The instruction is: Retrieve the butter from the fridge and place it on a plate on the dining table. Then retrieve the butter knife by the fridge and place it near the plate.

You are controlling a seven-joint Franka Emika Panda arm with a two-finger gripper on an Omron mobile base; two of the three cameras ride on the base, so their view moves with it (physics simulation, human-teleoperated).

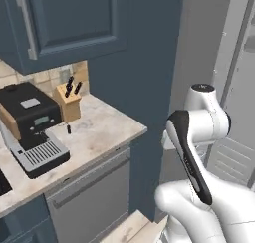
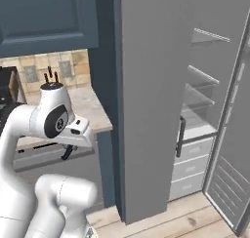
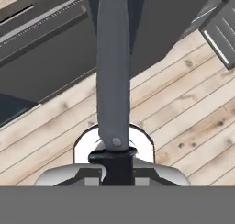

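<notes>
Knife (image 3: pixel 113 81) sits clamped in the gripper (image 3: pixel 113 165), handle pinched between the fingertips and blade reaching forward over the wooden floor (image 3: pixel 183 108), just beside the fridge (image 2: pixel 156 100) whose door stands open. The grip looks narrow, right at the handle's end, so a quick swing toward the table could twist the blade or let it slip. The blade might also clip the counter (image 1: pixel 99 132) edge. No brand or writing is legible anywhere

Black coffee machine (image 1: pixel 31 125) on beige marbled counter (image 1: pixel 102 132), tan knife block (image 1: pixel 69 101) with black-handled knives just beside it, small dark object (image 1: pixel 68 129) lying near; dark blue cabinet (image 1: pixel 64 23) above; grey fridge (image 1: pixel 234 97) at right.
</notes>
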